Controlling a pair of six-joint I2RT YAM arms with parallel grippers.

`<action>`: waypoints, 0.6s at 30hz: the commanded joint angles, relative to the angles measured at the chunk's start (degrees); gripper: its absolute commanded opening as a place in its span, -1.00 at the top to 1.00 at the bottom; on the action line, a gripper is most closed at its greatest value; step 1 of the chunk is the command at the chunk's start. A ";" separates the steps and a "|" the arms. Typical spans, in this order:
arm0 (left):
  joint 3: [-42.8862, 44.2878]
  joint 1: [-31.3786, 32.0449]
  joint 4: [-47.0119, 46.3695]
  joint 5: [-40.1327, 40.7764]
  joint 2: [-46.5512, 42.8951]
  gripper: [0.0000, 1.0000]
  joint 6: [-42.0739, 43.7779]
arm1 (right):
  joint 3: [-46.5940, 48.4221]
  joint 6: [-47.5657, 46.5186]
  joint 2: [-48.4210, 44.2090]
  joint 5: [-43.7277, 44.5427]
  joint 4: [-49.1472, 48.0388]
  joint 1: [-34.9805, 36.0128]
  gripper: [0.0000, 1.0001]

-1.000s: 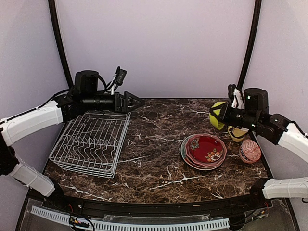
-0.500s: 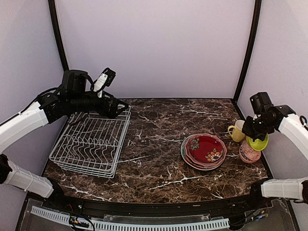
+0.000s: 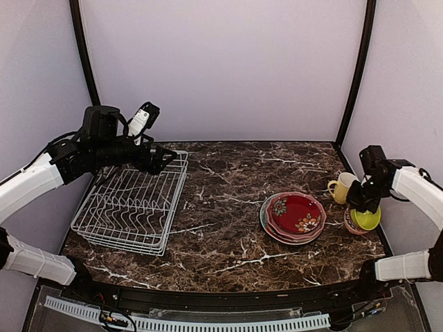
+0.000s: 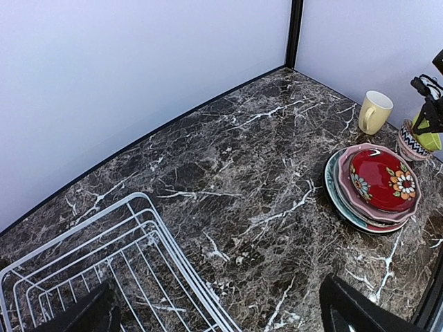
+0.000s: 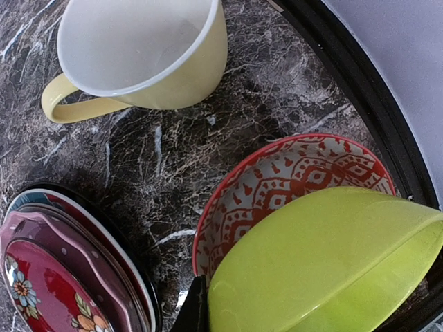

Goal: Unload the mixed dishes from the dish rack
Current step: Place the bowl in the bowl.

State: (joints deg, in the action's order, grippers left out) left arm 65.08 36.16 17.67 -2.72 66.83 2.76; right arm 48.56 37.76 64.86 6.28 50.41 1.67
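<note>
The white wire dish rack [image 3: 131, 200] stands at the left of the marble table with nothing in it; its corner also shows in the left wrist view [image 4: 104, 270]. My left gripper [image 3: 163, 158] hovers open above the rack's far right corner, its fingertips [image 4: 90, 315] wide apart and holding nothing. At the right edge my right gripper [image 3: 363, 200] is shut on the rim of the lime-green bowl [image 5: 325, 263], which rests tilted inside the red-white patterned bowl [image 5: 291, 176]. Only one dark finger [image 5: 197, 311] shows beside the rim. The pale yellow mug [image 5: 145, 48] stands upright just behind.
A stack of plates [image 3: 293, 216], dark red floral on top, lies left of the bowls and close to them. The black frame rail [image 5: 360, 76] runs right beside the bowls. Bare marble [image 3: 221, 200] separates the rack and the plates.
The right arm carried the lime-green bowl from above the mug down and right into the red-white bowl. The left arm drew back to the left over the rack, still open.
</note>
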 commanded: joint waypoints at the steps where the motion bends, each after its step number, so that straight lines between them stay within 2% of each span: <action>1: -0.83 -0.13 0.20 0.83 -0.26 -0.98 0.88 | -1.69 0.33 -1.28 1.75 -2.17 -0.55 0.93; 5: -1.06 -0.13 -0.17 1.07 -0.36 -0.98 0.99 | -3.36 0.29 -2.70 0.72 -3.89 -1.13 0.78; 9: -1.62 -0.13 -0.64 1.63 -0.78 -0.98 1.07 | -3.41 0.04 -4.84 0.54 -4.35 -1.14 0.17; 14: -2.55 -0.15 -2.02 4.35 -2.69 -0.98 1.42 | 0.10 -2.65 -9.41 0.02 -3.14 -1.14 -0.31; 18: -2.69 -0.13 -3.89 8.08 -6.00 -0.98 0.72 | 5.10 -10.43 -16.06 -8.49 -6.53 -1.14 -0.68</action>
State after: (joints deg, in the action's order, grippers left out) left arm 63.07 36.16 16.99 1.19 65.28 3.38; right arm 47.92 34.57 54.83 4.93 47.81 0.73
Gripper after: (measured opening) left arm 0.989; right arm 0.768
